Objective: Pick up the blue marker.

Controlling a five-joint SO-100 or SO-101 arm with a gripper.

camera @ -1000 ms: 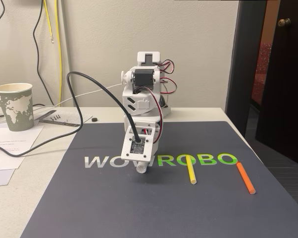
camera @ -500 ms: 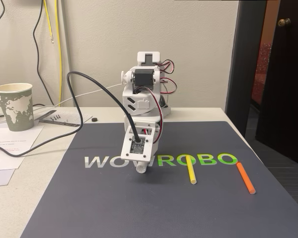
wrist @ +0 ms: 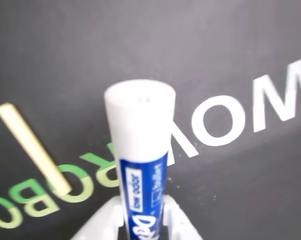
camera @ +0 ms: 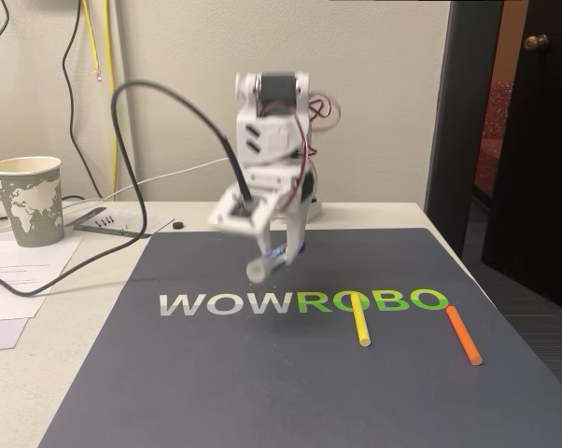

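Wrist view had the gripper clamped on the blue marker, its white prongs pressed against either side of the barrel just below the blue label, the white butt end pointing toward the lens. I judged the low grip let most of the barrel stick out. Fixed view showed the gripper and marker in the air above the dark mat, casting a shadow on its lettering. The yellow stick and orange stick lay flat, well apart from the arm. Lift was still under way.
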